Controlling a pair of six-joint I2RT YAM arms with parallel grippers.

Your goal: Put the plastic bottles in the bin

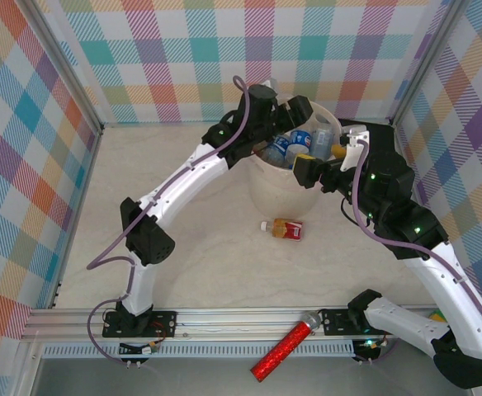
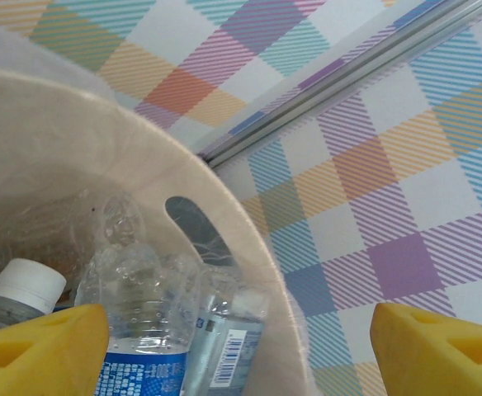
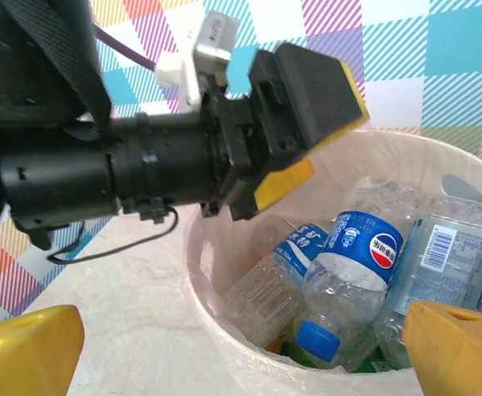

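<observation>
The beige bin (image 1: 272, 196) stands at the middle back of the table with several plastic bottles (image 1: 295, 143) inside. One more bottle (image 1: 283, 228), clear with a red-orange label, lies on the table in front of it. My left gripper (image 1: 267, 111) hovers over the bin's far left rim, open and holding nothing. In its wrist view its gripper (image 2: 241, 355) hangs above a blue-labelled bottle (image 2: 138, 330) and the bin's rim (image 2: 241, 239). My right gripper (image 1: 322, 158) is open over the bin's near right rim. The right wrist view has that gripper (image 3: 241, 351) above a Pepsi-labelled bottle (image 3: 361, 256), the bin rim (image 3: 204, 280) and the left gripper (image 3: 332, 140).
A red glittery tube (image 1: 284, 346) lies on the front rail between the arm bases. Plaid walls close in the table on the left, back and right. The left arm's cable (image 1: 113, 252) loops beside its elbow.
</observation>
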